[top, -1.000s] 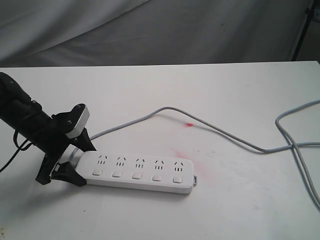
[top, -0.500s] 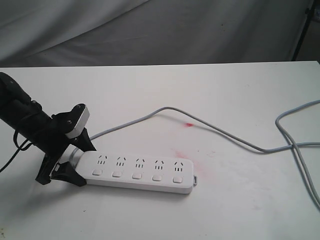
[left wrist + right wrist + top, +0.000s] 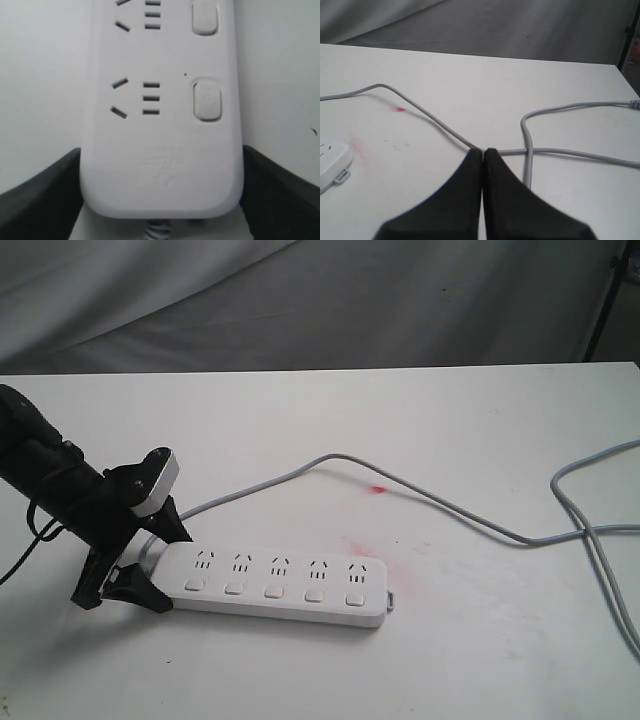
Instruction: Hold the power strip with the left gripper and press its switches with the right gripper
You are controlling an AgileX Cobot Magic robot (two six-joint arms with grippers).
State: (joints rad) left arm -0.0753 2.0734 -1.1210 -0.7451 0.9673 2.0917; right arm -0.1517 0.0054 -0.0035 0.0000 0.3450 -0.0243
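Only its wrist view shows the right pincer [image 3: 483, 154], tips pressed together; the left pincer [image 3: 160, 200] pinches the power strip [image 3: 280, 585] at its cord end.

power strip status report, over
Left gripper shut on power strip's cord end. Right gripper shut, off by the cord. Switches all uncovered.

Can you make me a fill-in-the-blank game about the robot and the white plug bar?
1. The power strip has ____ square switches in one row.
2. The left gripper has its fingers either side of the strip's end where the ____ comes out.
3. The right gripper has its fingers pressed ____, with nothing between them.
4. The small spot on the table is ____.
Missing words: five; cord; together; red.
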